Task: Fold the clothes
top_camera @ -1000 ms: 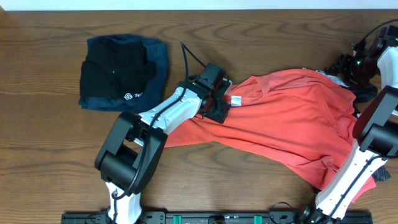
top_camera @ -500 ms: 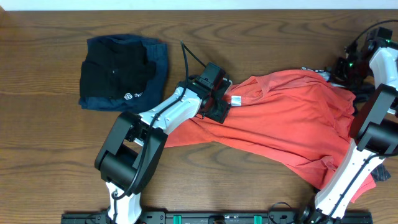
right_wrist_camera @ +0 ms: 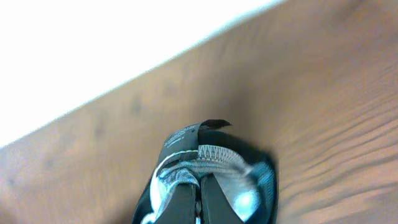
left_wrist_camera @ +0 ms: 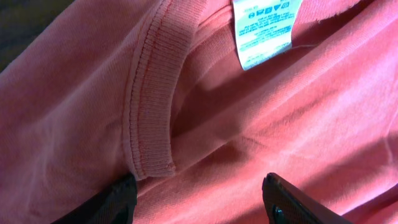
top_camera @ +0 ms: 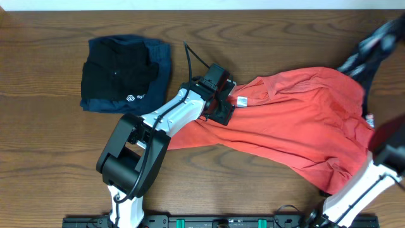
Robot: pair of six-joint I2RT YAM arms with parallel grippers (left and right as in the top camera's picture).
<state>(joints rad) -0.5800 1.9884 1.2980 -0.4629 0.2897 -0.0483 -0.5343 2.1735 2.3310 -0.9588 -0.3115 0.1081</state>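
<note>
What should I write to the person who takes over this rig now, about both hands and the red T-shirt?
Left hand: open, low over the T-shirt at its collar, nothing gripped.
Right hand: shut on a stitched fabric edge, part of a dark garment, at the far right of the table.
T-shirt: crumpled across the right half.
Done: no fold yet.
To do: flatten, then fold.

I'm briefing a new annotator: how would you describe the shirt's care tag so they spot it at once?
A coral-red T-shirt sprawls across the right half of the wooden table. At its left tip, just right of the left end effector, the care tag lies by the ribbed collar. It is the only small white rectangle, printed in blue, on the red fabric.
</note>
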